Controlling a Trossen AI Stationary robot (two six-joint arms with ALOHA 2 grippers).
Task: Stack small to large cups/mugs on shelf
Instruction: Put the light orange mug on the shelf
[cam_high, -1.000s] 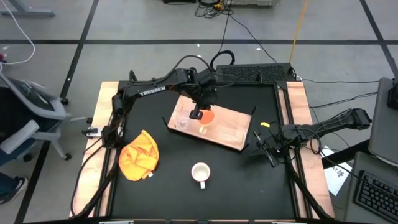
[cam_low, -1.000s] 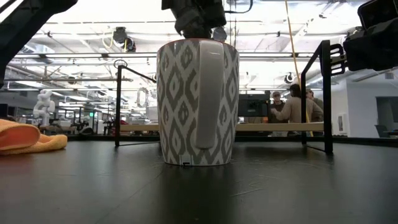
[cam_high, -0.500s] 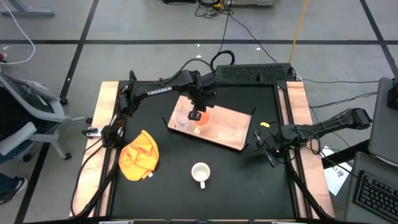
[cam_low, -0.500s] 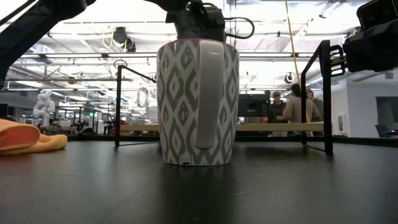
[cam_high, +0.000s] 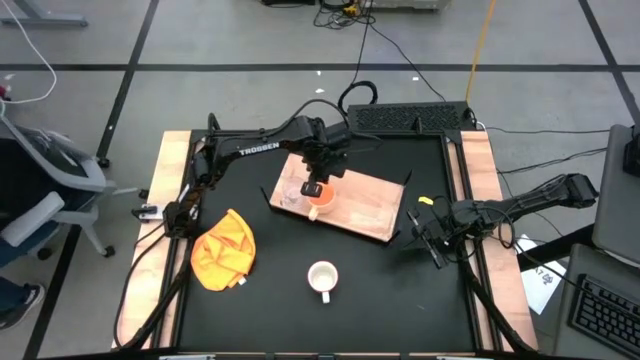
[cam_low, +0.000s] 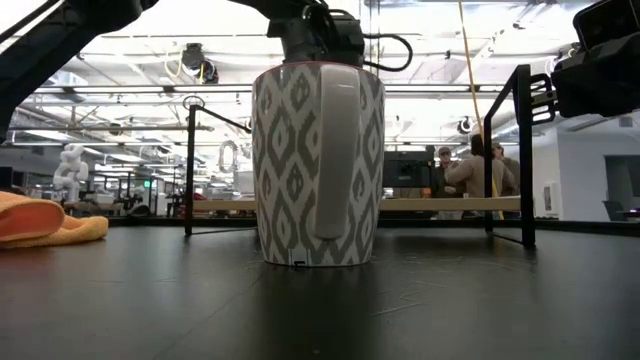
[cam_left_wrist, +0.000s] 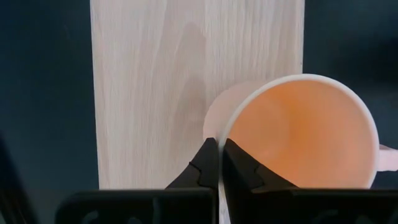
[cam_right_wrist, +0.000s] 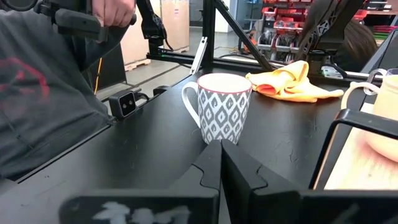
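My left gripper (cam_high: 314, 187) is over the light-wood shelf board (cam_high: 366, 206) and shut on the yellow-orange mug (cam_high: 321, 198). In the left wrist view the mug (cam_left_wrist: 305, 134) shows its orange inside, with the board (cam_left_wrist: 149, 81) under it. The tiny clear glass cup (cam_high: 291, 196) stands on the board just left of the mug. The white mug with a grey pattern (cam_high: 322, 277) stands upright on the black tabletop near the front edge, filling the low view (cam_low: 318, 165). My right gripper (cam_high: 432, 236) waits shut at the table's right side. My left gripper holds the yellow-orange mug by its rim (cam_left_wrist: 219, 148), on the side away from the handle (cam_left_wrist: 388, 155). One finger is inside the mug and one outside, coming from above and pointing down. The mug stays upright over the board; whether its base touches the board cannot be told.
An orange-yellow cloth (cam_high: 224, 250) lies bunched on the table's left front part. A small yellow thing (cam_high: 427, 201) lies near the right gripper. Metal frame bars edge the table. People stand in the room beyond the table (cam_low: 470, 170).
My left gripper, still shut on the yellow-orange mug, has carried it a short way over the board toward the table's left and near edges, closer to the glass cup. The right arm and the white mug have kept still.
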